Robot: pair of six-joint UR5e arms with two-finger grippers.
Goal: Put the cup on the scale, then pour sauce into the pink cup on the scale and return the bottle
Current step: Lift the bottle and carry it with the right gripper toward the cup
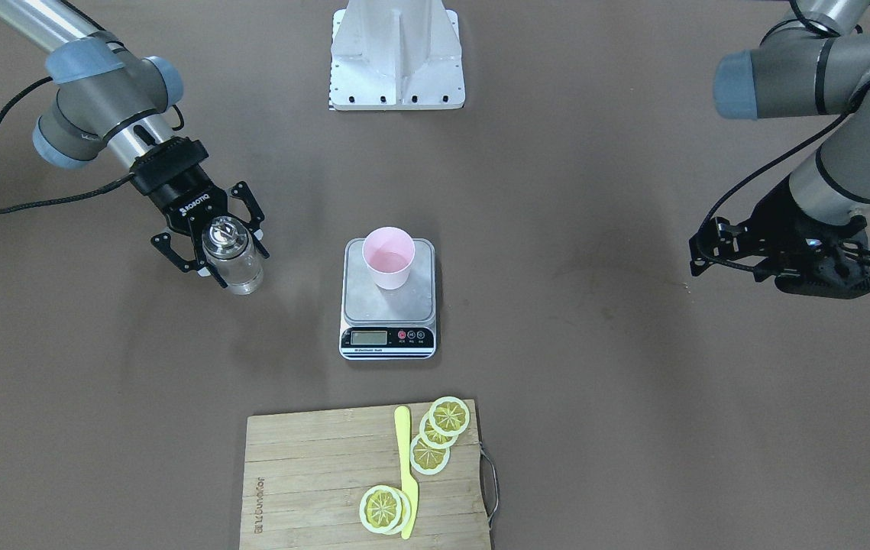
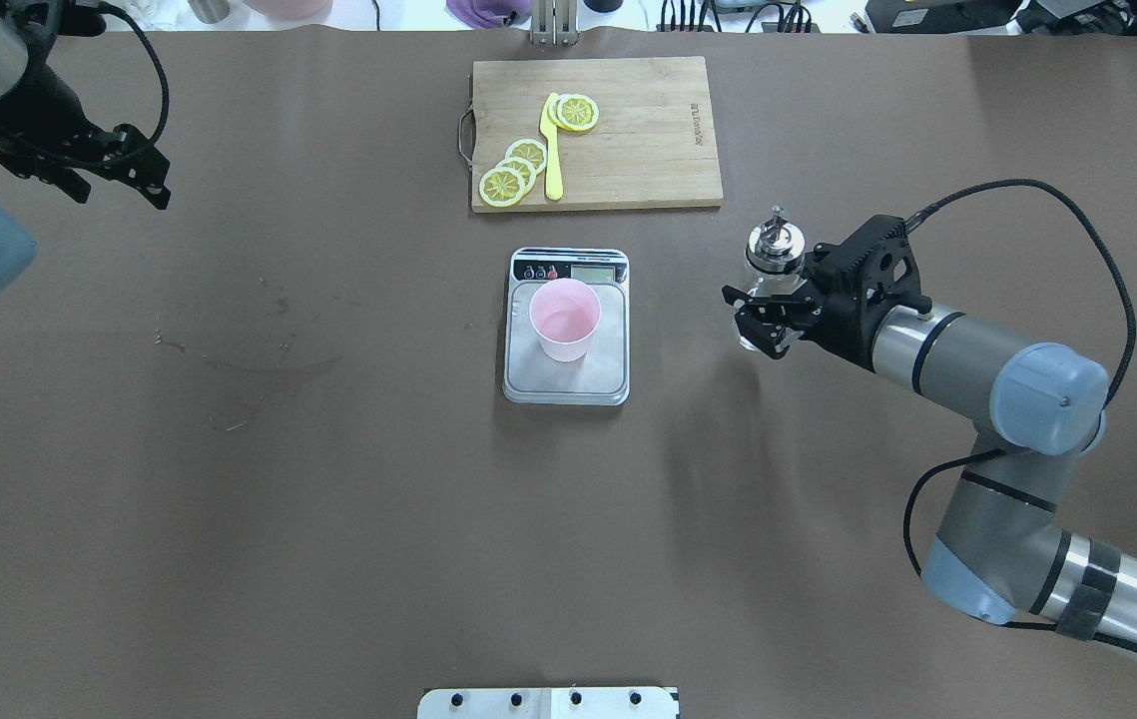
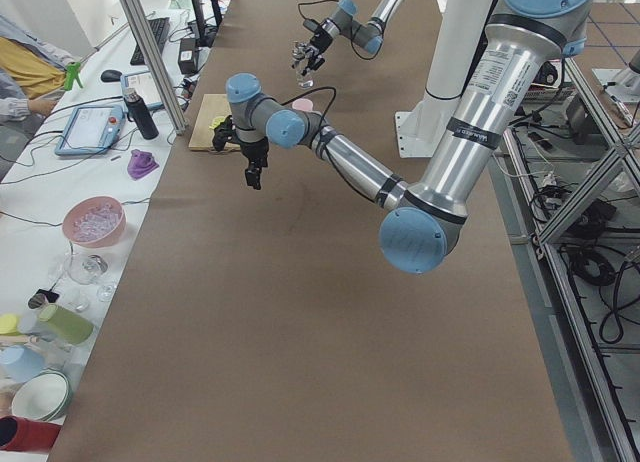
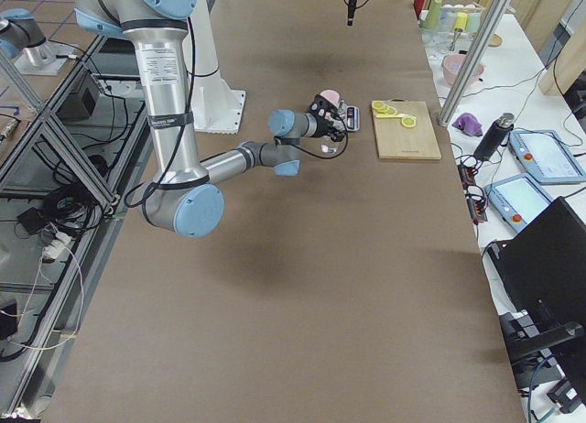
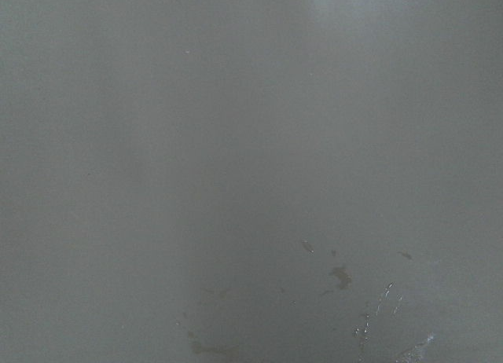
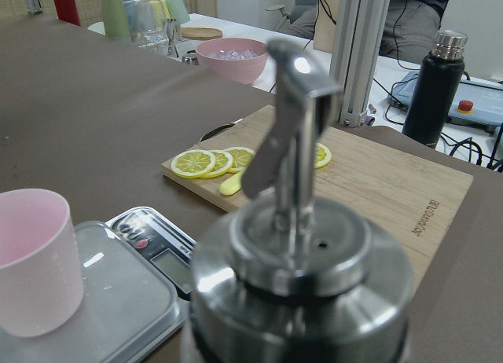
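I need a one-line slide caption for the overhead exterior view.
Right gripper holds the bottle upright beside the scale, where the pink cup stands.

This is a robotics lab. A left arm (image 3: pixel 500 82) and a right arm (image 4: pixel 165 75) rise from a white pedestal (image 1: pixel 398 53) at a brown-covered table (image 2: pixel 328 499). In the right side view, teach pendants (image 4: pixel 548 156) lie at 3 o'clock beside an aluminium frame post (image 4: pixel 478 49). Cable bundles (image 4: pixel 55 212) sprawl on the grey shelf at 9 o'clock.
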